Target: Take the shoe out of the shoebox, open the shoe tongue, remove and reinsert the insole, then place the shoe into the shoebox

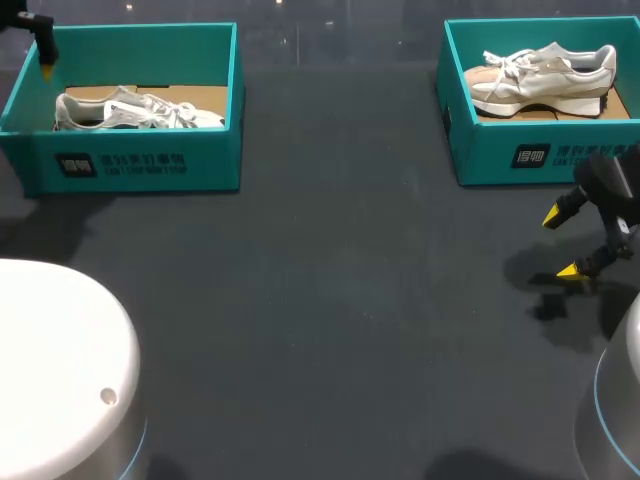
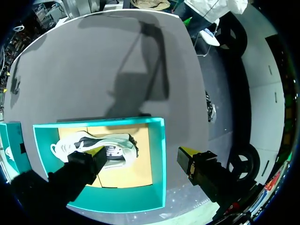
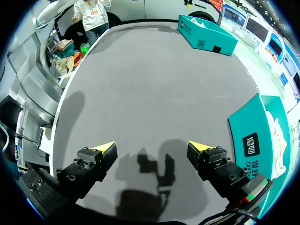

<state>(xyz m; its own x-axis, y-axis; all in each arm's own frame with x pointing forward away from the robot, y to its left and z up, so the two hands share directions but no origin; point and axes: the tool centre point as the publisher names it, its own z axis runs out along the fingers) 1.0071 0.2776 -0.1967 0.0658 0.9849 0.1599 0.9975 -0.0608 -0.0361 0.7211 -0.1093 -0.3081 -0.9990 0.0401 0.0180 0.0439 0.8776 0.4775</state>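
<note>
Left tool (image 2: 140,153) is wide open and holds nothing. It stands above one end of the left shoebox (image 2: 161,159). One finger (image 2: 96,157) is over the shoe (image 2: 117,149) inside; the other is outside the box, beyond its end wall. Right tool (image 3: 151,149) is also fully open and empty, low over the bare surface (image 1: 340,300). The second shoebox (image 1: 520,155) and its shoe (image 1: 540,75) are well apart, ahead of it and to one side.

Hazards, as judged:
- The left tool straddles the box wall, so a straight descent would likely land a finger on the rim. It could also close on cardboard and drag or tip the light box.
- The shoe's long axis runs along the box's long side, roughly in line with the opening between the left tool's fingers. Closing as it stands would bear on the shoe's length, not its width, so a turn of the wrist appears necessary.
- Loose laces lie on top. A pinch on them alone could let the shoe swing or drop.
- The box could lift with the shoe if nothing restrains it.

The shoe lies on its side. Its heel end, with dark tread wrapping upward, appears nearest the gap between the fingers. The toe appears to point past the inner finger, toward the other box.
</note>
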